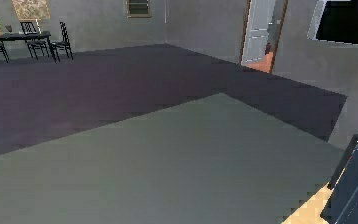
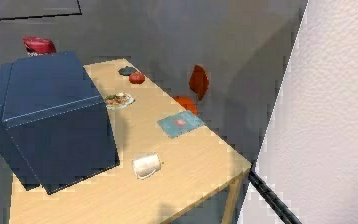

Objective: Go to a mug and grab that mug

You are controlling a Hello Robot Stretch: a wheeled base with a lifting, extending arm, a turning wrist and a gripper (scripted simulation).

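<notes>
On the light wooden table [image 2: 202, 165] a white mug [image 2: 147, 166] lies tipped on its side, just beside the front corner of a big dark blue box [image 2: 52, 120]. Farther along the table sit a plate of food [image 2: 117, 100], a small dark grey dish, a round red fruit and a teal card [image 2: 179, 123] whose print is too small to read. An orange chair [image 2: 195, 88] stands beyond the table. The gripper's state cannot be told

Light wooden table [image 2: 192, 165]; large blue box [image 2: 52, 120] fills its left end; white mug [image 2: 146, 166] lies tipped mid-table; teal book [image 2: 180, 123] by the right edge; plate [image 2: 118, 100] and dark bowl [image 2: 136, 75] toward the far corner.
</notes>
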